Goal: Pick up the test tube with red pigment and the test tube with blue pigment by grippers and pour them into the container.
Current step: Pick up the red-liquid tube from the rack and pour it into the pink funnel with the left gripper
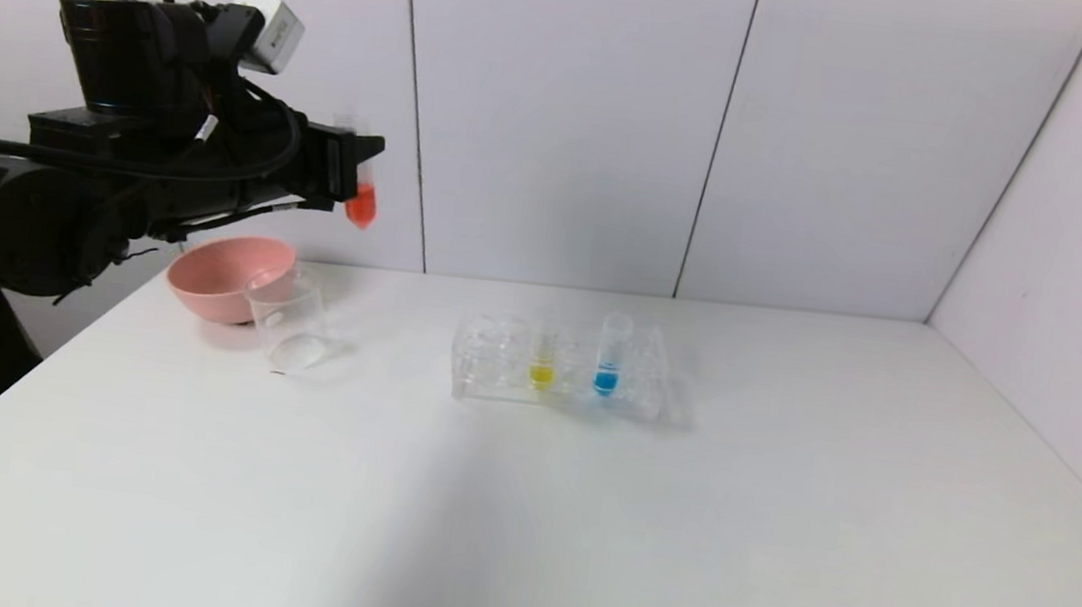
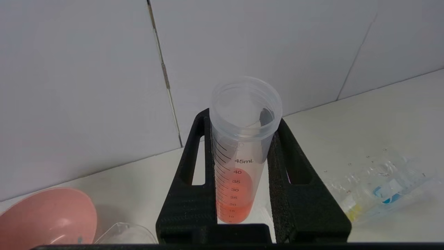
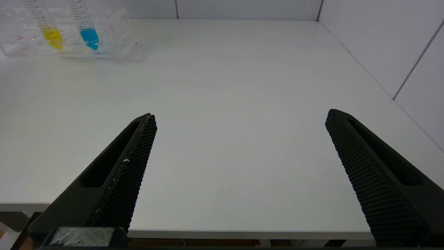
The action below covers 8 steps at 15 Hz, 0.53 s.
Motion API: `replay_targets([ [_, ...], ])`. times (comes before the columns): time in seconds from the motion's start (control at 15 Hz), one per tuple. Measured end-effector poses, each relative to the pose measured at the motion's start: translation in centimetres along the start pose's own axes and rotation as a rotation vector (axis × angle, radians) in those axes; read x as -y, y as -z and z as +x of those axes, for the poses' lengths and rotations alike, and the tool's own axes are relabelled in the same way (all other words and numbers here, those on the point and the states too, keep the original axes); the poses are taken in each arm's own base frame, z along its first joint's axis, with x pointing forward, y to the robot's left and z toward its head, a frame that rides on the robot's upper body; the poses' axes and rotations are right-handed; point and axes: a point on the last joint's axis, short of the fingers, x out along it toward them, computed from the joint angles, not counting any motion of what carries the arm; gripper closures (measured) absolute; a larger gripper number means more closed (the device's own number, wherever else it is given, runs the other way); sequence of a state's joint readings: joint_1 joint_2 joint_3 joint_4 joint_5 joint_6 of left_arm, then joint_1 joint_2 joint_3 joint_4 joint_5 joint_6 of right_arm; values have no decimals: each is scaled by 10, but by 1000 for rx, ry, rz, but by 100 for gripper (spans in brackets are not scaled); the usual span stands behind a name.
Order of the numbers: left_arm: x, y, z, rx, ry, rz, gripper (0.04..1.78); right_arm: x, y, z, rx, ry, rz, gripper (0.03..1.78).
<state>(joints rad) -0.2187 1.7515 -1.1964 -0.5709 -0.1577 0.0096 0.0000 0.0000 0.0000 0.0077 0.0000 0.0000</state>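
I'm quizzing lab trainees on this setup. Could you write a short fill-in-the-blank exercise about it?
1. The left gripper holds the tube with ___ liquid.
2. In the rack, the blue tube stands beside the ___ one.
3. The beaker stands next to the pink ___.
4. The right gripper is ___.

Missing words: red; yellow; bowl; open

bright even overhead light; soft shadows on table (image 1: 580,509); sharp focus.

The head view looks down across the table (image 1: 580,509) toward the tube rack (image 1: 560,366). The left wrist view sits high beside the rack (its far left). The right wrist view looks across the mostly empty table from its near edge.
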Motion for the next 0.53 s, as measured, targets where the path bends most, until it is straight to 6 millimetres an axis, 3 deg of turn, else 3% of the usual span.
replay_targets([
  [0.53, -42, -1, -15, 1, -114, -9, 138, 0, 0, 0, 0, 0, 0, 4],
])
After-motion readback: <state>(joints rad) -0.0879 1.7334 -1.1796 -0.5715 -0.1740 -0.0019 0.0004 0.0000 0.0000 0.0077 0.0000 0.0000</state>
